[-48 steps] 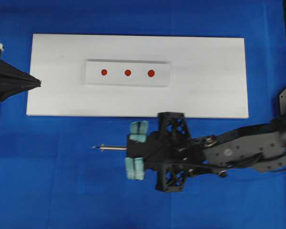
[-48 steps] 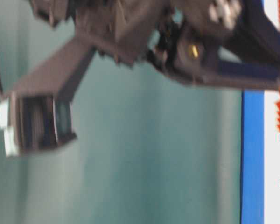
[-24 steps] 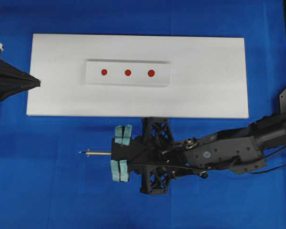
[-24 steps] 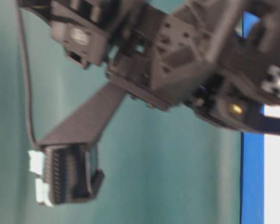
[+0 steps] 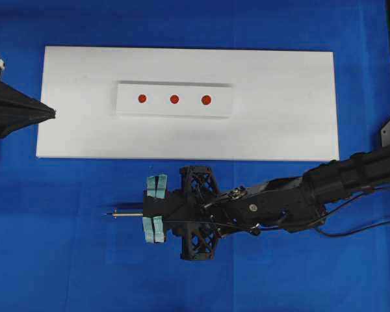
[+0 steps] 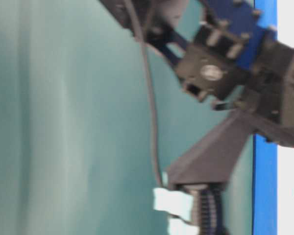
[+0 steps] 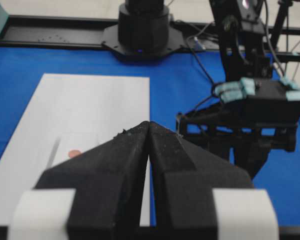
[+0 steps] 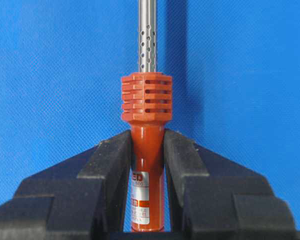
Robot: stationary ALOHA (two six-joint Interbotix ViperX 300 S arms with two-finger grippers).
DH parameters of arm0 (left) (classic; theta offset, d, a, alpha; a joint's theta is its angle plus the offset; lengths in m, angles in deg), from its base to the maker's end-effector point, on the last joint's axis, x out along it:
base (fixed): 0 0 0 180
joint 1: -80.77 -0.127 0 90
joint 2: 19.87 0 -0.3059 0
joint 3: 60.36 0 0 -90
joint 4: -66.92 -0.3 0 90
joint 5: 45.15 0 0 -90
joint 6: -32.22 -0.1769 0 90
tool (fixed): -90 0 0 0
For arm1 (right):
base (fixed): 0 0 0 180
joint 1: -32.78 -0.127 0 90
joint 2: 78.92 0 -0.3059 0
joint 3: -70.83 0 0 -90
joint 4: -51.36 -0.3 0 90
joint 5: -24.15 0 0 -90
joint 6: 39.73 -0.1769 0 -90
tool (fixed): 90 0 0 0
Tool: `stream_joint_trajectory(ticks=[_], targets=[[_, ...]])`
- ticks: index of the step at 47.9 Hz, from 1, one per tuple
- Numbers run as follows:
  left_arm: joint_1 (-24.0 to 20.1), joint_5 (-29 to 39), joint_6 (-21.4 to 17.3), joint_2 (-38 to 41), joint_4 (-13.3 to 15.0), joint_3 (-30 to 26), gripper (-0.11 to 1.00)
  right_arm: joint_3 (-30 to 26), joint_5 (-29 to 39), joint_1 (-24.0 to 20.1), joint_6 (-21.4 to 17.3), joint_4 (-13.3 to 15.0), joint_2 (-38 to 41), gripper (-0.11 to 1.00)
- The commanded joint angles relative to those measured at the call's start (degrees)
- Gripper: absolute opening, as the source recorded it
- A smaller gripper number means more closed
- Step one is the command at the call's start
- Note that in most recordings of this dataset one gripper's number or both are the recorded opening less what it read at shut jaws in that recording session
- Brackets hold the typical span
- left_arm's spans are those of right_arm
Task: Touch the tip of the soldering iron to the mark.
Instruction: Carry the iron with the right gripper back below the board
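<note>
Red-orange soldering iron (image 8: 146, 150) between right hand (image 8: 147, 165) fingers

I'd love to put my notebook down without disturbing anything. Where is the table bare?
Bare spots: the white board right of the strip with red dots, and the blue cloth at lower left. Crowded: below the board, where the right gripper holds the soldering iron.

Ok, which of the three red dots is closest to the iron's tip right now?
The leftmost red dot; the tip points left, below the white board.
</note>
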Motion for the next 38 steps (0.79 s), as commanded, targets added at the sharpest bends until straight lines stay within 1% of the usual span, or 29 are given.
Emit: stream_joint_trajectory(ticks=[1, 8, 27, 35, 37, 38], targets=[[0.0, -0.3, 0.1, 0.3, 0.0, -0.7, 0.0, -0.1, -2.2, 0.1, -0.1, -0.5, -0.8, 0.06], [0.0, -0.3, 0.0, 0.3, 0.0, -0.7, 0.0, 1.1, -4.2, 0.1, -0.1, -0.7, -0.4, 0.06], [0.1, -0.3, 0.0, 0.3, 0.0, -0.7, 0.0, 1.8, -4.0, 0.5, 0.4, -0.5, -0.5, 0.06], [0.0, -0.3, 0.0, 0.3, 0.0, -0.7, 0.0, 1.8, -2.7, 0.5, 0.5, -0.5, -0.5, 0.07], [0.0, -0.3, 0.0, 0.3, 0.0, -0.7, 0.0, 1.8, -2.5, 0.5, 0.5, -0.5, -0.5, 0.08], [0.0, -0.3, 0.0, 0.3, 0.0, -0.7, 0.0, 1.8, -2.5, 0.5, 0.4, -0.5, -0.6, 0.11]])
